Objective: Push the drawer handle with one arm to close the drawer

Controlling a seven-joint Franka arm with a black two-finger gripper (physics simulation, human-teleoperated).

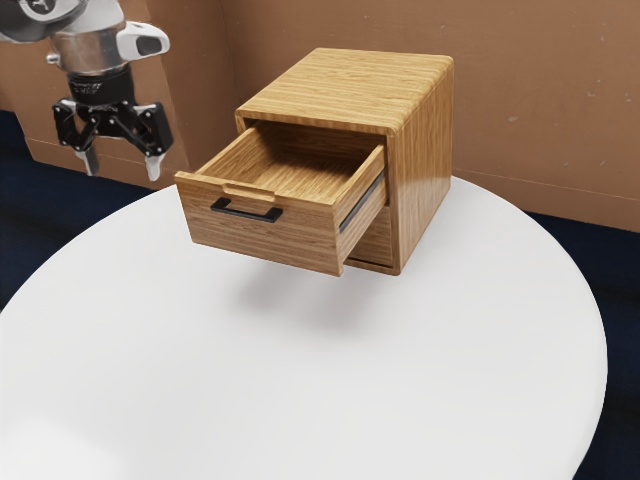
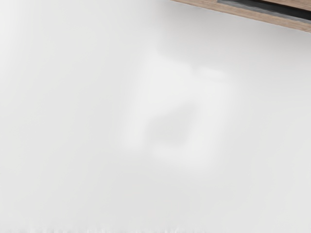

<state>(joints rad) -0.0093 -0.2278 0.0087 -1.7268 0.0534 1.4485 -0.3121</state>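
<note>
In the exterior view my gripper (image 1: 121, 165) hangs in the air left of the drawer, fingers spread apart with nothing between them. The upper drawer (image 1: 270, 232) of the wooden cabinet (image 1: 330, 88) is pulled well out, its inside visible. A black bar handle (image 1: 246, 211) runs across its front, apart from the gripper. In the wrist view a strip of the wooden drawer (image 2: 199, 4), with a dark rail along it, crosses the upper right corner.
The round white table (image 1: 300, 380) carries the cabinet near its far edge. Below the open drawer, the lower drawer (image 1: 373, 235) sits inside the cabinet. A brown wall (image 1: 540, 110) stands behind.
</note>
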